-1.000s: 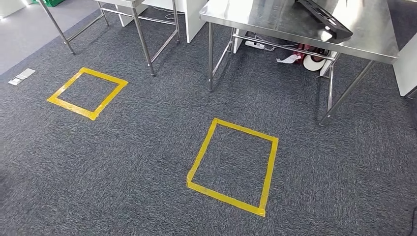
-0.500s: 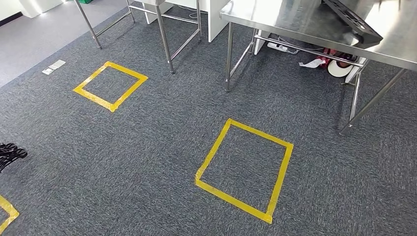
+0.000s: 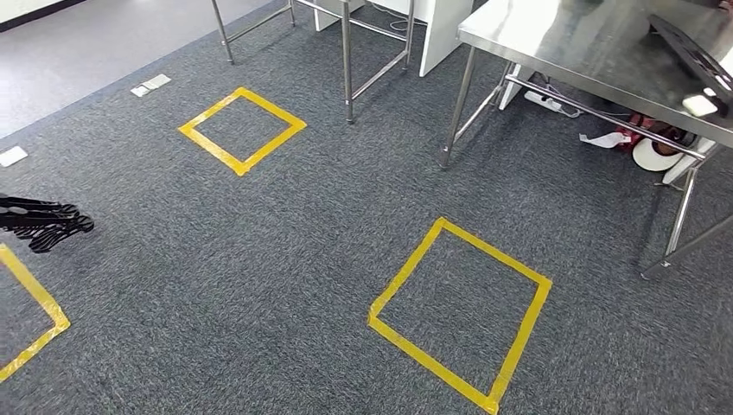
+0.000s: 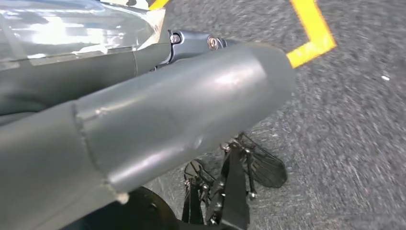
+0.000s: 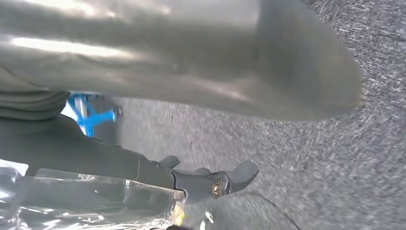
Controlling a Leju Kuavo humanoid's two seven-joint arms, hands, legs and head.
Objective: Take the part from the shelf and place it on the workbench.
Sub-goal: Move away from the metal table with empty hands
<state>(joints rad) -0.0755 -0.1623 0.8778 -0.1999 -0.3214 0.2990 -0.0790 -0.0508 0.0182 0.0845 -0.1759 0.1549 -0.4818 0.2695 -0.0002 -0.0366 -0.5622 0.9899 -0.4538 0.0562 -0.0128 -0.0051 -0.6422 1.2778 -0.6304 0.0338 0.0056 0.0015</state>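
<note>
Transit phase, no part seen. Left hand: open and empty. Right hand: grasp state can't tell. Advise steady turn; keep clear of counter legs.

We see the left hand with a thick, smooth grey thumb and a silver screw; the right hand is grey, with a brass-coloured screw.

Open carpet ahead; steel workbench legs beyond.
</note>
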